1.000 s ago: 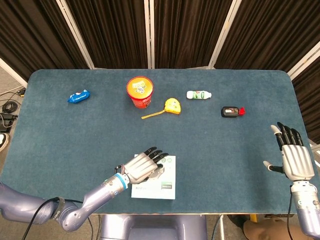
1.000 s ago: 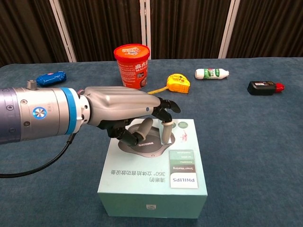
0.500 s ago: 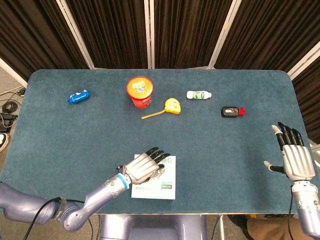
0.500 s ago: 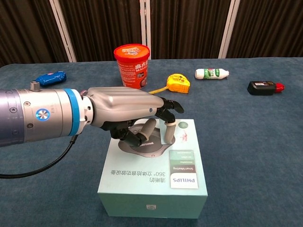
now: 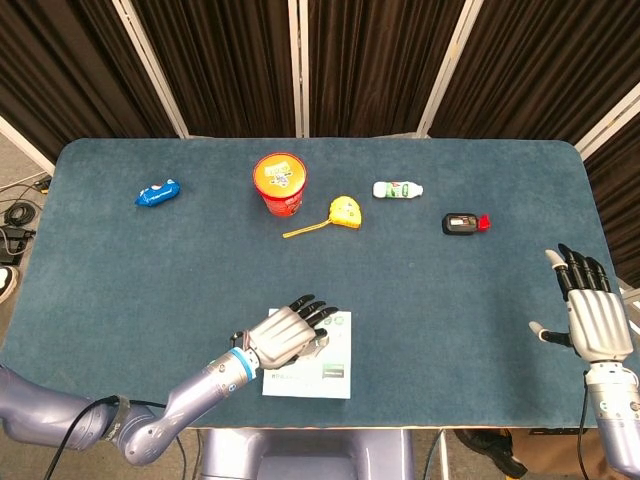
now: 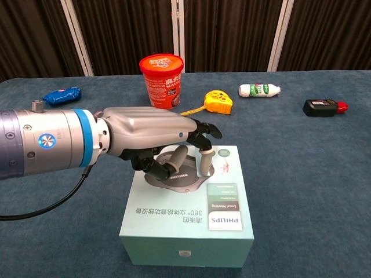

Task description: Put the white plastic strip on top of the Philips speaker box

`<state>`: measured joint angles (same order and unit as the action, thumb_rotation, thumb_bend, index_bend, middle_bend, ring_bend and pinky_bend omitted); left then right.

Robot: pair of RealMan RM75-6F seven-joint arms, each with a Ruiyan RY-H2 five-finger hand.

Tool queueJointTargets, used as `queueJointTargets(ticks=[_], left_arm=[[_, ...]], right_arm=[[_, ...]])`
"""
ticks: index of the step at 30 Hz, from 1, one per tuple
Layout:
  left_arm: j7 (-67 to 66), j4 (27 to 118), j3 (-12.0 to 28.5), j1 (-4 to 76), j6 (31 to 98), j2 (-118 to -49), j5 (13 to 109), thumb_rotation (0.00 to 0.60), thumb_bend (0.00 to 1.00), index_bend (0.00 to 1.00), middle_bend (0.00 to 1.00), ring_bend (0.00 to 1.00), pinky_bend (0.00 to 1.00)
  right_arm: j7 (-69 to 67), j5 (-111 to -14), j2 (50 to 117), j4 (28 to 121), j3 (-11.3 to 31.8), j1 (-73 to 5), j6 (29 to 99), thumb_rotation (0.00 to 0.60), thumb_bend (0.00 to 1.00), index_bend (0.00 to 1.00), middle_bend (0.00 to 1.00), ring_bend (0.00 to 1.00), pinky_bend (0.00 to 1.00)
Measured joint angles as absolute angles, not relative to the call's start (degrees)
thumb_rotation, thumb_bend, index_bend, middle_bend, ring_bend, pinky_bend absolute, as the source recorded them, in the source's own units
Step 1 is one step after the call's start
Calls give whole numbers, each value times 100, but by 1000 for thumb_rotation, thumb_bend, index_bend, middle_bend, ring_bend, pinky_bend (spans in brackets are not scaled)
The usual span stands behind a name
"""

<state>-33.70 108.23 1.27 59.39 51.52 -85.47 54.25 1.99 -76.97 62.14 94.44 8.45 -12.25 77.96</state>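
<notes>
Left hand [image 6: 153,136] sits over the far half of the box [image 6: 188,231], bottom centre of chest view; fingers curled down, pinching the white strip [image 6: 205,162] upright betw. thumb and fingertips. Strip's lower end is at or just above the box top, can't tell if touching. In head view same hand [image 5: 285,335] covers the box's [image 5: 330,378] left part at bottom centre; strip not visible there.

Box lid: pale mint, pic of a round grey speaker, text reads upside down to the chest cam: "PHILIPS", "360°" plus a line of Chinese chars; small print on the green side panels too small to read.

Right hand [image 5: 593,315] at lower right edge of head view, fingers spread wide and pointing up-frame, holding nothing; outside chest view.

Rest of the blue table [image 5: 450,300], upper part of head view, L to R:
- blue packet [image 5: 158,192], upper left, label unreadable
- red tub [image 6: 162,80], Chinese lettering on side
- yellow tape measure [image 6: 218,101], tape pulled out a bit toward the tub
- small white bottle [image 6: 258,90] lying on side, green label, text too small
- black device w/ red end [image 6: 323,107], right of bottle.
</notes>
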Motion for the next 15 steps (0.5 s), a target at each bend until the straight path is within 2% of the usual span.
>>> queueJointTargets(ticks=[15], left_arm=[[-3232,10804,122,5845,5198,-8505,5561,600,1000,363,0,0,0]], right_arm=[[196,-7695,6210,9450,852,-1222,7765,600,0,0,0,0,0]])
